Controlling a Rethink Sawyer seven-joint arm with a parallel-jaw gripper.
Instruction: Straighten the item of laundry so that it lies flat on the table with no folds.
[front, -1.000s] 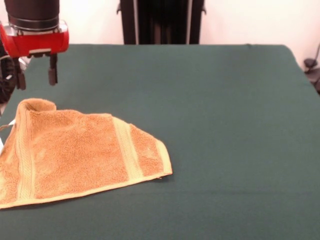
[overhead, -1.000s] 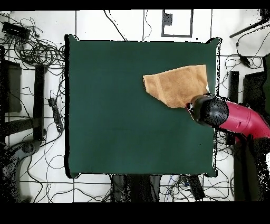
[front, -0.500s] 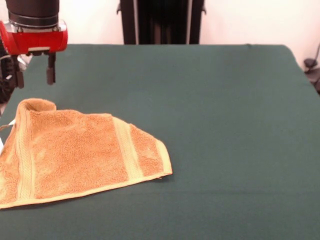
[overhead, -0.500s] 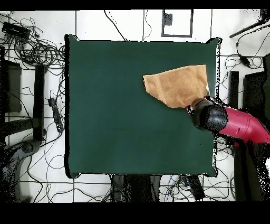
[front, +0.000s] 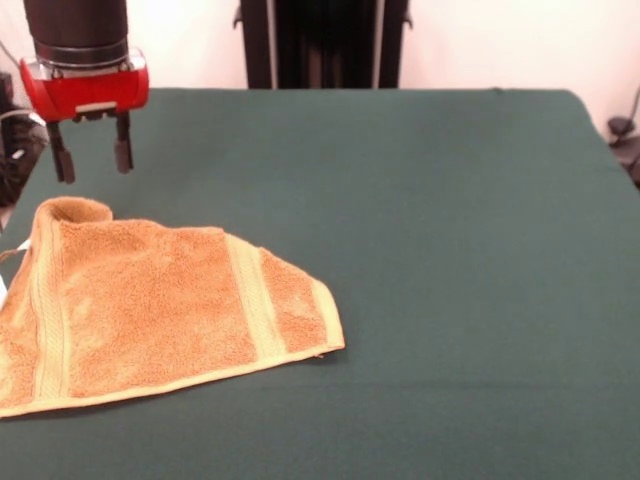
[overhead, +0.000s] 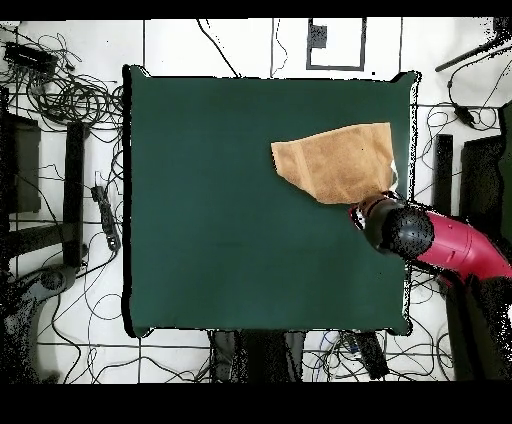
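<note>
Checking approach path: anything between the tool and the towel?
Nothing visible. The tool, fingers apart, hangs over bare table just beyond the towel's rolled far corner, with only open felt between them.

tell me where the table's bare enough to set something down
Front view: everything right of the towel out to the table edge is bare, and so is the far strip beyond it. Only the left side is crowded: towel, with the open gripper above its rolled corner.
</note>
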